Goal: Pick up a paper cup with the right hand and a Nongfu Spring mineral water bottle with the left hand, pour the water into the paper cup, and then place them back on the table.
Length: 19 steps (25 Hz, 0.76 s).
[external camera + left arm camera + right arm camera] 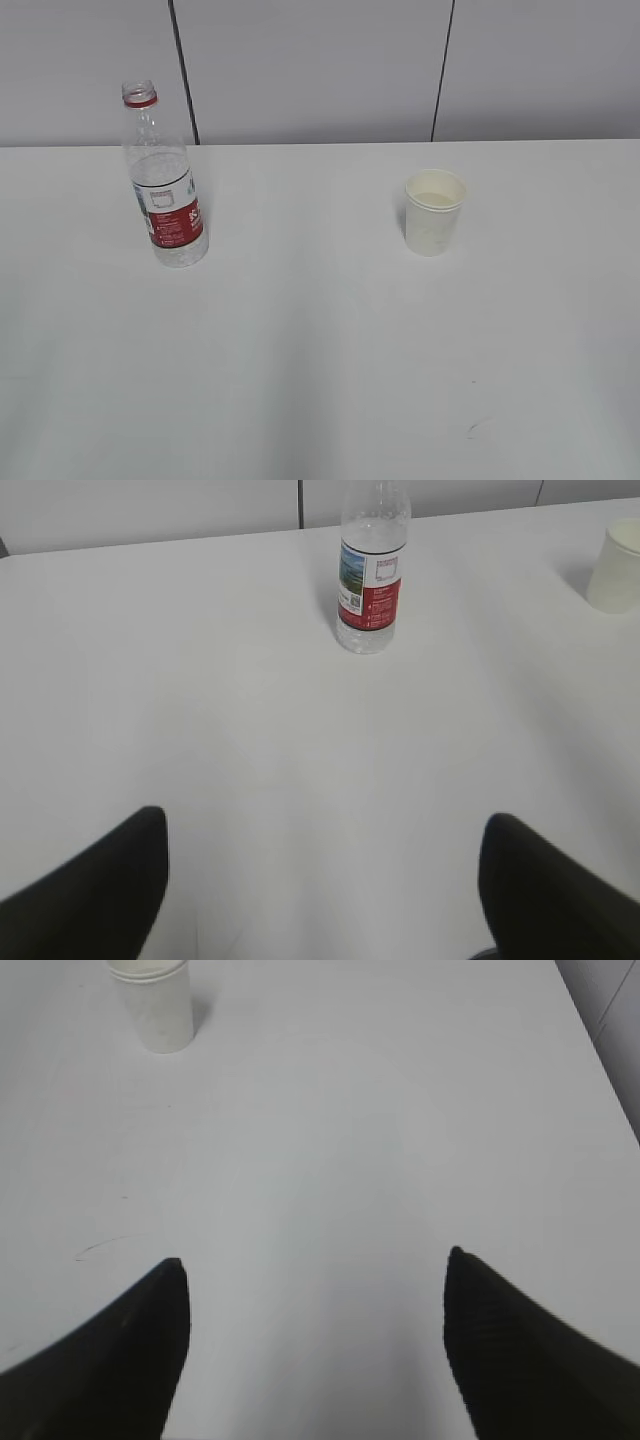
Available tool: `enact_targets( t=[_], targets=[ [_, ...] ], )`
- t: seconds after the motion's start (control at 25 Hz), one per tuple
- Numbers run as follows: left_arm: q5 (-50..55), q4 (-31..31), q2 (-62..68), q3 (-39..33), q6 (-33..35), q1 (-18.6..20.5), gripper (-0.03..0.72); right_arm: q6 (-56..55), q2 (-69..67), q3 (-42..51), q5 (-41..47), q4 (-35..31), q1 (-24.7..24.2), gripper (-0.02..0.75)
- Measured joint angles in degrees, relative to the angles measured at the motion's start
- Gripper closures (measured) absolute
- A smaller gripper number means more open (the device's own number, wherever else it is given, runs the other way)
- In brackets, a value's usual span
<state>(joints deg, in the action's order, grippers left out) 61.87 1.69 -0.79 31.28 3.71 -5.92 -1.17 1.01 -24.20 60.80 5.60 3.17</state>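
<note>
Two task items stand upright and well apart on the table (320, 350), with neither arm visible in the exterior view. At the left, the Nongfu Spring mineral water bottle (164, 180) stands capless, its red neck ring at the top and its red-and-white label wrapped around the lower body; clear water (160, 172) shows inside the bottle, though its exact level is hard to read. At the right, the paper cup (434, 212) stands on its base with the rolled rim up and the cream interior exposed; whether it contains liquid cannot be determined. In the left wrist view, the left hand (325, 880) sits well above the bare tabletop with its two black fingers (95, 895) spread wide, gripping nothing; the bottle stands ahead of it, well apart, and the cup appears at the far right edge. In the right wrist view, the right hand (315, 1345) likewise has its fingers (520, 1360) spread wide and unloaded, with the cup ahead and to the left, well apart.
</note>
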Motion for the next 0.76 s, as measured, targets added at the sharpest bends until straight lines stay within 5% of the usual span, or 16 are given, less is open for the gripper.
enact_targets(
  t=[0.76],
  targets=[
    [0.0, 0.17, 0.0, 0.0, 0.05, 2.13, 0.12, 0.11, 0.0, 0.0, 0.0, 0.2, -0.02, 0.154]
  ],
)
